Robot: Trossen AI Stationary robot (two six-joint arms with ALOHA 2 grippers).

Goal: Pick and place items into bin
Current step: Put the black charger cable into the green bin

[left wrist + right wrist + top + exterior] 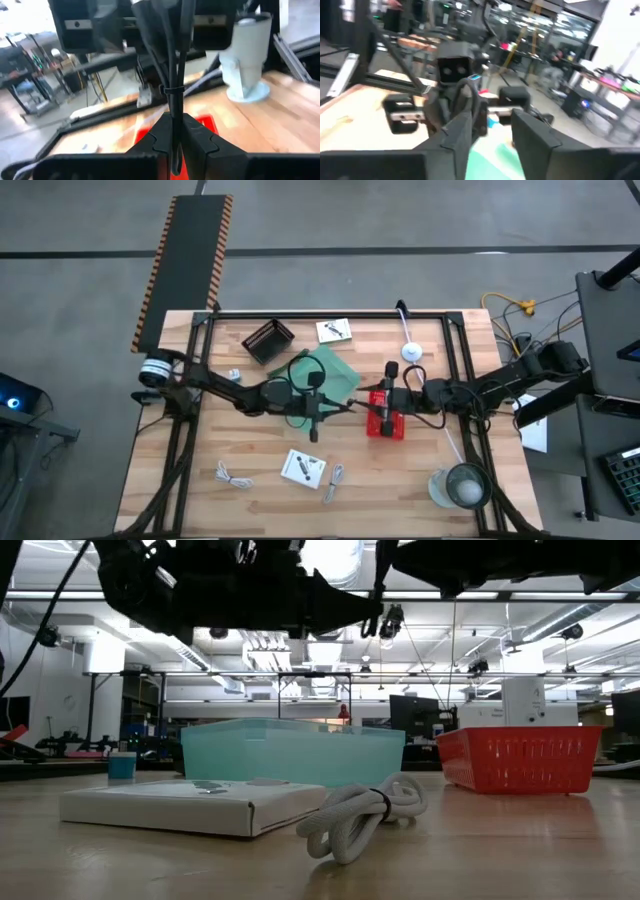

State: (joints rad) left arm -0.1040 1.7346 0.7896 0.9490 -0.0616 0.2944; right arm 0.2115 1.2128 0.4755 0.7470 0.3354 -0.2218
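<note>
- High view: the left gripper (318, 416) hangs just beside the green bin (322, 378), with the red basket (385, 416) on its far side under the right gripper (386, 408).
- Left wrist view: its fingers (155, 142) are clamped on a dark cable (174, 75) that stands upright.
- Right wrist view: the right fingers (532, 137) are spread, empty.

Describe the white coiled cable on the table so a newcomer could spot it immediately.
Start at the wooden table's near edge, on the left arm's side. The white coiled cable lies alone there, left of a flat white packet. Unlike the packet, it is a looped, bundled cord.
</note>
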